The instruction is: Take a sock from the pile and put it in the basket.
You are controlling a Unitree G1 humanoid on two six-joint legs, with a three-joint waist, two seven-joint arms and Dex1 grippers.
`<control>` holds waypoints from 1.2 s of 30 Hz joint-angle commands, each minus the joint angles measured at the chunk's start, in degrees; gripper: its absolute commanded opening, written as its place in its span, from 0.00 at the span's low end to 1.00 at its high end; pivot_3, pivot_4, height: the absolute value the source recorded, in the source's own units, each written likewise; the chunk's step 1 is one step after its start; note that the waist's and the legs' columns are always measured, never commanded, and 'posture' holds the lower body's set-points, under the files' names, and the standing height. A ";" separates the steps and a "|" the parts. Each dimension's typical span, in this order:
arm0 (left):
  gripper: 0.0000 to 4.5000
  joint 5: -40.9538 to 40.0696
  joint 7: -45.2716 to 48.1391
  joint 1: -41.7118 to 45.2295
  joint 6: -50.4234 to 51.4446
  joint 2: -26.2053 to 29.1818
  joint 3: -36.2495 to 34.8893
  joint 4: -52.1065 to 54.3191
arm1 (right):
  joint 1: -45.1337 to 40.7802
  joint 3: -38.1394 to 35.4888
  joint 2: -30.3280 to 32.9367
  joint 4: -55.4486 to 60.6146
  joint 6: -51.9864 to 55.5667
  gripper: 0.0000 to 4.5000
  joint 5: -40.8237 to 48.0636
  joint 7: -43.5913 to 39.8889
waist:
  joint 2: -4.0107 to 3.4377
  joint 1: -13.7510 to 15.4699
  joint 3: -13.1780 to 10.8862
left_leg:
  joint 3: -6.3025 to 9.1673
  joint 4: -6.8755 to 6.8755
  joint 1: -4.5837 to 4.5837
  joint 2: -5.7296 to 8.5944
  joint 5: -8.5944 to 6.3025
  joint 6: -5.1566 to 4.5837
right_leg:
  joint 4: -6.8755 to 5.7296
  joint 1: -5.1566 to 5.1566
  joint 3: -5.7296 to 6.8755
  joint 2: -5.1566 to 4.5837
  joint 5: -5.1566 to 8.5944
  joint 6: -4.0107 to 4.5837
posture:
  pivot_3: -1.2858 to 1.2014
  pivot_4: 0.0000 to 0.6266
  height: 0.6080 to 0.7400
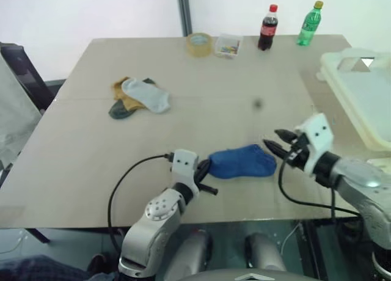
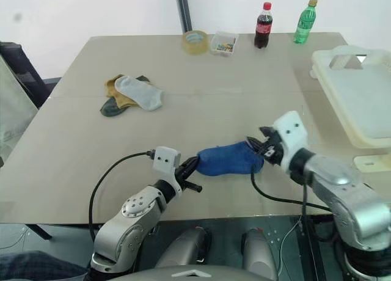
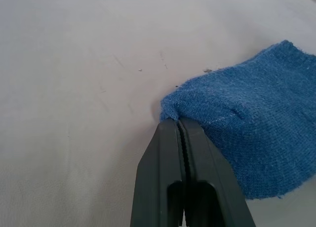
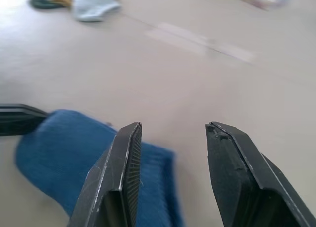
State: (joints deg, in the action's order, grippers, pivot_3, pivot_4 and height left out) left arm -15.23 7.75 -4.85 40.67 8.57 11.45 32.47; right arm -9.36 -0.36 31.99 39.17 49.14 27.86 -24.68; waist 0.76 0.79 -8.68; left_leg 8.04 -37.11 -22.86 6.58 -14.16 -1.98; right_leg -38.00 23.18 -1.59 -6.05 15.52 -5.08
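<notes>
While the left gripper [image 3: 178, 122] pinches the blue sock's [image 1: 243, 162] edge on the surface [image 1: 201, 122], the right wrist view shows right gripper [image 4: 173, 133] fingers apart; the basket [image 1: 360, 98] sits right, the pile [image 1: 137, 96] far left.

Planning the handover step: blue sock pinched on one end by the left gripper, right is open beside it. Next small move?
Probably close the right gripper on the blue sock: its fingers stand open at the free end, the left gripper pinches the other, and the basket lies on the right.
</notes>
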 commanded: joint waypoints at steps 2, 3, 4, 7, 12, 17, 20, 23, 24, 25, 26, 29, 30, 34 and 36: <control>0.00 1.05 0.70 0.52 -1.48 0.48 0.36 -0.61 | -1.15 9.50 -1.09 -9.66 -10.97 0.46 -6.14 -5.69 | 0.00 0.09 0.00 | 0.03 0.00 0.00 0.02 0.00 0.00 | 0.01 -0.01 0.02 -0.01 0.00 0.00 | 0.52 0.24 1.00; 0.00 1.15 0.79 0.47 -1.57 0.52 0.23 -0.60 | -1.29 10.97 -1.01 -11.84 -12.16 0.46 -7.24 -6.60 | 0.00 0.06 0.00 | 0.04 0.00 -0.01 0.03 0.00 0.01 | 0.01 -0.01 0.03 -0.02 0.00 0.00 | 0.52 0.24 1.00; 0.00 1.22 0.78 0.28 -1.57 0.54 0.08 -0.46 | -1.21 12.15 -0.94 -14.09 -13.21 0.46 -8.23 -7.43 | 0.00 0.07 0.00 | 0.05 0.00 0.00 0.03 0.00 0.01 | 0.02 -0.01 0.04 -0.02 0.00 0.01 | 0.52 0.24 1.00; 0.00 0.21 1.75 -0.86 -1.71 0.79 -0.59 0.12 | -0.81 14.64 -0.25 -18.42 -14.84 0.46 -11.25 -8.76 | -0.01 0.07 0.00 | 0.08 0.00 -0.01 0.04 0.01 0.01 | 0.01 -0.01 0.04 -0.03 -0.01 0.01 | 0.52 0.24 1.00; 0.30 -4.27 5.29 -2.14 -2.69 1.60 -5.52 0.66 | 0.00 15.35 -1.12 -19.43 -12.51 0.49 -12.21 -8.55 | -0.03 0.06 0.02 | 0.13 0.00 0.04 0.03 0.00 0.02 | 0.01 -0.03 0.07 -0.02 0.00 0.01 | 0.52 0.24 1.00; 0.80 -12.97 5.01 1.41 3.40 1.10 -17.18 -3.91 | 0.39 14.70 -2.45 -20.06 -12.24 0.49 -12.24 -8.51 | -0.04 0.04 0.06 | 0.21 -0.02 0.16 0.02 0.00 0.01 | 0.00 -0.15 0.15 0.00 0.00 0.02 | 0.52 0.24 1.00; 0.80 -24.40 7.14 4.80 11.97 0.07 -23.65 -8.28 | 0.28 14.47 -3.16 -20.78 -11.93 0.49 -12.47 -8.38 | -0.04 -0.02 0.10 | 0.25 -0.05 0.22 0.01 -0.01 0.00 | 0.00 -0.22 0.20 0.01 0.00 0.01 | 0.52 0.24 1.00; 0.80 -31.92 10.27 6.83 21.22 2.13 -26.01 -13.79 | 0.16 14.87 -3.79 -20.99 -11.31 0.49 -13.00 -7.90 | -0.05 -0.03 0.16 | 0.27 -0.05 0.39 0.02 0.00 0.01 | 0.00 -0.39 0.23 0.02 0.00 0.01 | 0.52 0.24 1.00; 0.80 -35.52 11.87 7.15 25.96 3.17 -26.51 -15.88 | -0.02 14.76 -4.35 -20.57 -10.61 0.49 -12.57 -7.66 | -0.07 -0.02 0.23 | 0.27 -0.05 0.44 0.02 0.00 0.01 | 0.00 -0.45 0.23 0.02 0.00 0.01 | 0.52 0.24 1.00; 0.80 -38.66 12.80 7.60 30.05 3.94 -27.03 -17.60 | -0.25 14.59 -4.87 -20.19 -9.92 0.49 -12.17 -7.47 | -0.11 -0.04 0.36 | 0.27 -0.05 0.54 0.02 -0.01 0.01 | 0.00 -0.55 0.23 0.02 0.00 0.01 | 0.52 0.24 1.00; 0.80 -41.46 12.89 8.28 33.14 4.08 -27.92 -19.13 | -0.49 14.36 -5.35 -19.87 -9.21 0.49 -11.87 -7.24 | -0.20 -0.05 0.44 | 0.28 -0.04 0.61 0.02 -0.02 -0.01 | 0.00 -0.61 0.23 0.03 0.00 0.01 | 0.52 0.24 1.00; 0.80 -48.11 12.79 12.30 38.90 3.60 -30.00 -23.62 | -1.04 13.64 -6.42 -19.42 -7.99 0.49 -11.69 -6.63 | -0.29 0.01 0.52 | 0.28 0.01 1.03 0.08 -0.16 -0.23 | 0.07 -1.05 0.20 -0.01 0.02 -0.01 | 0.52 0.24 1.00; 0.80 -49.41 12.68 14.06 40.18 3.37 -30.24 -25.22 | -1.15 13.54 -6.70 -19.58 -7.92 0.49 -11.79 -6.52 | -0.26 0.07 0.52 | 0.32 0.00 1.05 0.08 -0.16 -0.23 | 0.08 -1.10 0.24 -0.01 0.02 -0.01 | 0.52 0.24 1.00; 0.80 -45.10 11.34 18.80 39.67 4.50 -26.04 -29.27 | -1.00 14.01 -6.83 -20.13 -8.46 0.49 -12.79 -6.49 | -0.26 -0.05 0.52 | 0.40 -0.01 1.05 0.07 -0.16 -0.22 | 0.05 -1.10 0.31 0.00 0.02 -0.01 | 0.52 0.24 1.00; 0.80 -42.21 11.80 19.91 38.23 5.29 -23.30 -31.20 | -0.95 13.96 -7.10 -19.82 -8.14 0.49 -12.68 -6.26 | -0.28 -0.04 0.54 | 0.39 0.00 1.05 0.07 -0.15 -0.19 | 0.06 -1.10 0.30 -0.01 0.01 0.00 | 0.52 0.24 1.00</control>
State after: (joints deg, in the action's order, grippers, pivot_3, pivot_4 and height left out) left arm -61.77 20.40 15.99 79.20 13.36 -15.22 4.47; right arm -10.63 12.64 25.23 19.72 39.97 15.57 -30.96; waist 0.48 0.75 -8.14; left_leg 8.42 -37.11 -21.80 6.65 -14.30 -2.16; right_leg -37.93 22.07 -1.31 -6.06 15.53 -5.08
